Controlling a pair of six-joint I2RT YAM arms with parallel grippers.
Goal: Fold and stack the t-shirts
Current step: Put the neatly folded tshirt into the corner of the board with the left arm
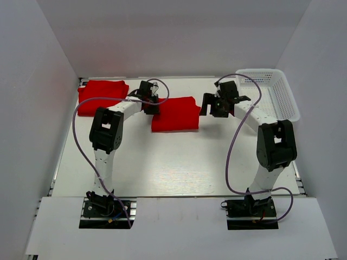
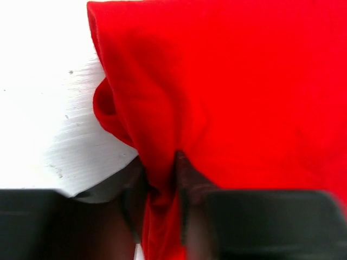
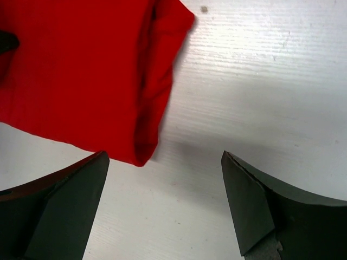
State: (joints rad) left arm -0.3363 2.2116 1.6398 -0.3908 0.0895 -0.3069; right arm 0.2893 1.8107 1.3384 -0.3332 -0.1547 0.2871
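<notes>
The left gripper (image 2: 161,181) pinches a bunched ridge at the left edge of the centre t-shirt (image 1: 174,114), mid-frame. The right gripper (image 3: 164,162) hangs wide open and empty just beside that shirt's right edge. Both soft red cloth shirts look folded into thick rectangles, the other t-shirt (image 1: 102,96) lying apart at upper left, so stacking appears left to do. A white mesh basket (image 1: 269,81) sits at upper right on the matte white table (image 1: 162,168).

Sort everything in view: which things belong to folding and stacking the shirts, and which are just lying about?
Job: centre shirt, pinched by left gripper; far-left shirt, folded; right gripper, open.
Lying about: basket, far right.
</notes>
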